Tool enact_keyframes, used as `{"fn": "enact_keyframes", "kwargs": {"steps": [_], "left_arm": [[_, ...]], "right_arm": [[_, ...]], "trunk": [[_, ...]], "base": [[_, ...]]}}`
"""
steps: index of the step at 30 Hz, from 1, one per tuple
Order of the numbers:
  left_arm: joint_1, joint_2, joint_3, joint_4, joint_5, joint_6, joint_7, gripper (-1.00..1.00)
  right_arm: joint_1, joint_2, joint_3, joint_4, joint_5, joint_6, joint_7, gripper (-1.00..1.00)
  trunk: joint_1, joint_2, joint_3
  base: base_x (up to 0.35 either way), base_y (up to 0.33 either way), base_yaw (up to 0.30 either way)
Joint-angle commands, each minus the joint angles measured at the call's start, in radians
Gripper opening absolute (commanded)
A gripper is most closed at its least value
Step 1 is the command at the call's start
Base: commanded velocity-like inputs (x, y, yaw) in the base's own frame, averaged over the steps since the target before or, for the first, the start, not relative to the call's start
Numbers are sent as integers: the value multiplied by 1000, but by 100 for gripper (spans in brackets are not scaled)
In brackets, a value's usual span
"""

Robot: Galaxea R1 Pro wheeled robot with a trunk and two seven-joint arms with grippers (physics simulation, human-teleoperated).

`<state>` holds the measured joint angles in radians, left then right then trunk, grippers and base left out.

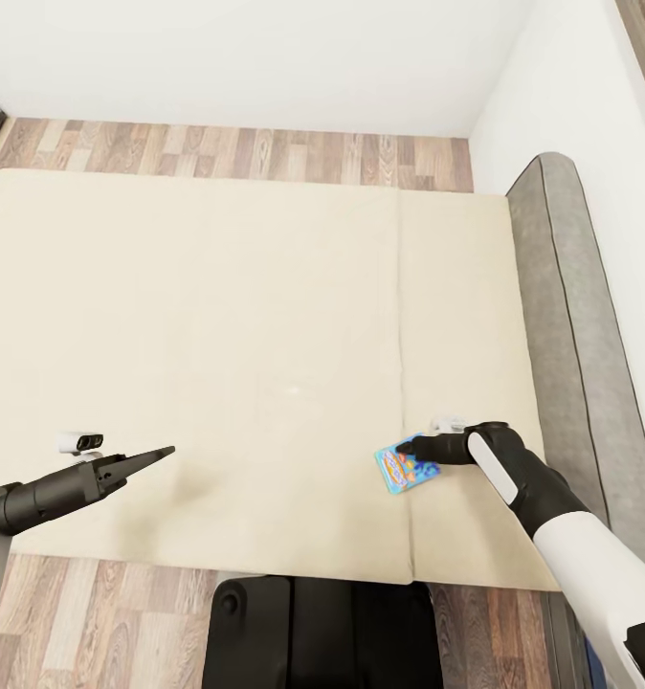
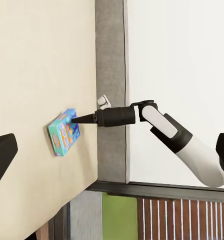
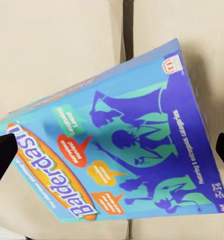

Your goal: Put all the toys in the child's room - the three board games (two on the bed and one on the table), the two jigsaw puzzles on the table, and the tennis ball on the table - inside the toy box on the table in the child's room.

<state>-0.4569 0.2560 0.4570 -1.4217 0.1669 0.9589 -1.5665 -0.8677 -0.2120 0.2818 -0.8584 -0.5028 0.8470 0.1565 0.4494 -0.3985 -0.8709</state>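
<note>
A wide cream bed (image 1: 217, 335) takes up most of the room, its cover bare and smooth with one seam running front to back near the right side. A grey padded headboard (image 1: 571, 325) runs along the bed's right edge against a white wall (image 1: 265, 48), and wood-plank floor (image 1: 246, 153) shows beyond the far edge. A blue board game (image 1: 406, 467) lies near the bed's front edge, across the seam. The right gripper (image 1: 411, 446) reaches over it, fingers spread wide either side of the box. The left gripper (image 1: 160, 453) hovers over the front left corner, fingers wide and empty.
</note>
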Motion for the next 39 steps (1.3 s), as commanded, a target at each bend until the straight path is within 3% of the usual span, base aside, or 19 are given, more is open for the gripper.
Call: {"fn": "enact_keyframes", "kwargs": {"steps": [1, 15, 23, 33, 39], "left_arm": [[0, 0, 0, 0, -1, 11, -4, 100], [0, 0, 0, 0, -1, 11, -4, 100], [0, 0, 0, 0, -1, 11, -4, 100], [0, 0, 0, 0, -1, 11, -4, 100], [0, 1, 0, 0, -1, 11, -4, 100]], "right_arm": [[-1, -1, 2, -1, 8, 3, 17, 100], [-1, 4, 3, 52, 13, -1, 57, 100], [8, -1, 27, 65, 13, -7, 64, 100], [39, 4, 28, 53, 13, -66, 204, 100], [41, 5, 25, 53, 3, -72, 223, 100]], "trunk": [[1, -2, -1], [1, -2, 0], [1, -2, 0], [1, -2, 0], [1, -2, 0]], "base": [[0, 0, 0], [0, 0, 0], [0, 0, 0], [0, 0, 0], [0, 0, 0]]}}
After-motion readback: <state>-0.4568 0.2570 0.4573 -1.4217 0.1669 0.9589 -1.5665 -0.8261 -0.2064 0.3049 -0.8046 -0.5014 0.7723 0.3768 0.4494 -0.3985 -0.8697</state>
